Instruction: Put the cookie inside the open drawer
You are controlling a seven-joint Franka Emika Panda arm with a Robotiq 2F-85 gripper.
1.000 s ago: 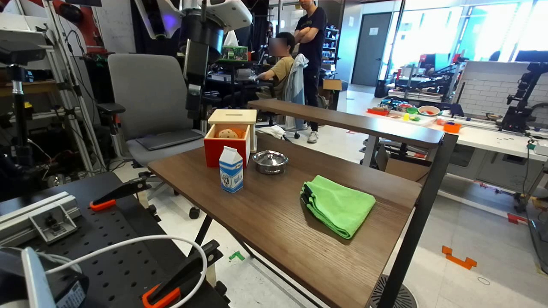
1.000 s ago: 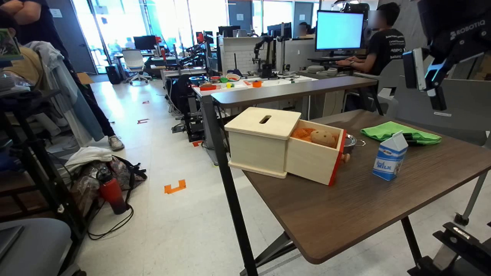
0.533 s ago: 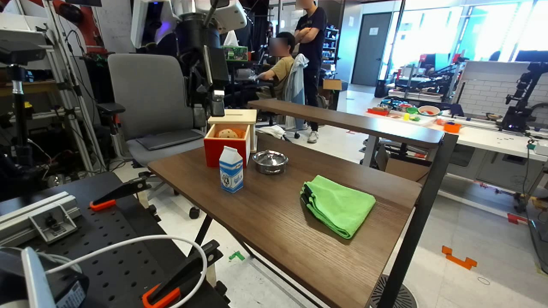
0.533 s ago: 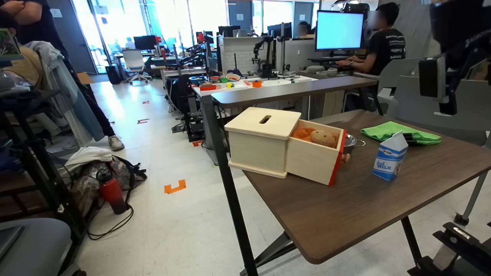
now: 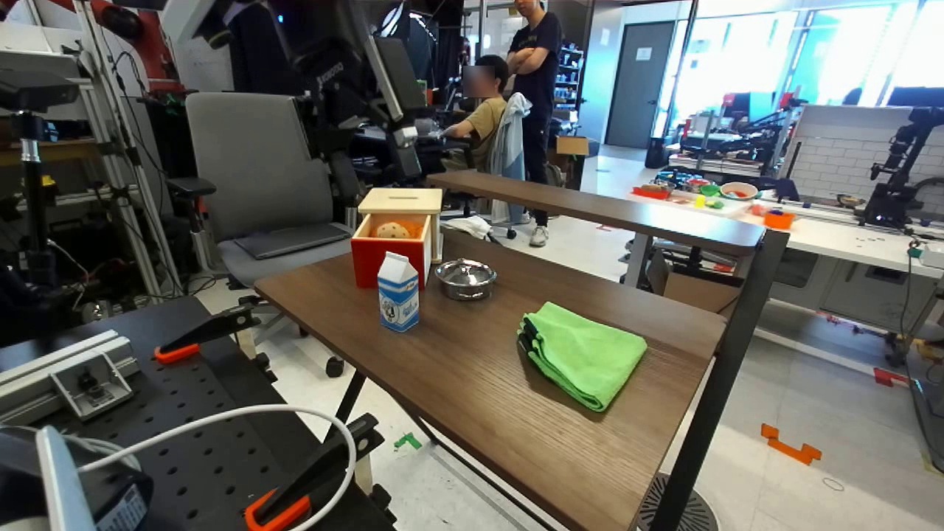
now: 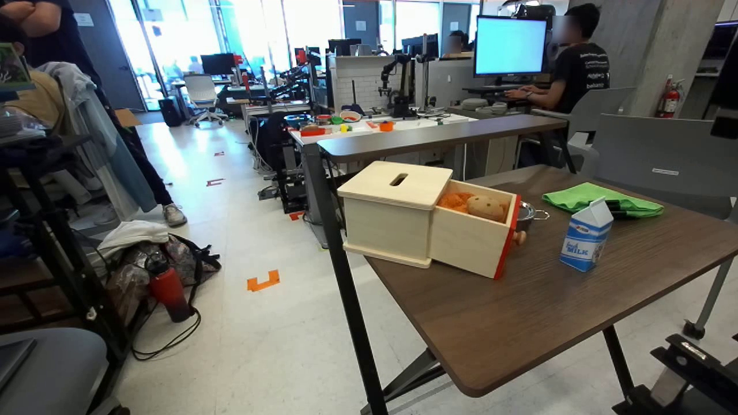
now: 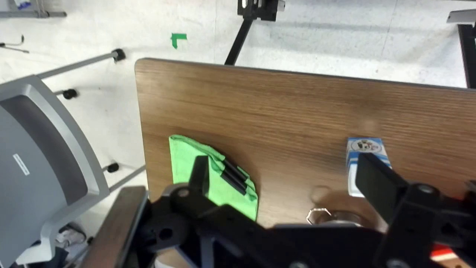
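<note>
The cookie [image 5: 391,231], a small tan-brown lump with dark dots, lies inside the open drawer; it also shows in an exterior view [image 6: 485,207]. The drawer [image 6: 467,245] has pale wood sides and a red front, and is pulled out of the wooden box [image 6: 386,216]. My gripper [image 5: 376,166] is high above the table, away from the cookie. In the wrist view the gripper [image 7: 284,163] has its fingers wide apart with nothing held between them. Only a dark sliver of the arm shows at the right edge of an exterior view. The cookie is hidden in the wrist view.
An orange item [image 6: 454,202] lies beside the cookie in the drawer. A milk carton [image 5: 399,295] stands before the drawer. A lidded metal bowl [image 5: 466,280] and a folded green cloth [image 5: 586,354] lie on the table [image 5: 457,383]. A raised shelf [image 5: 605,210] runs along one side.
My open gripper has moved and tilted, rightward in an exterior view and almost out of frame at the right in an exterior view. The cookie, drawer and table items have not moved.
</note>
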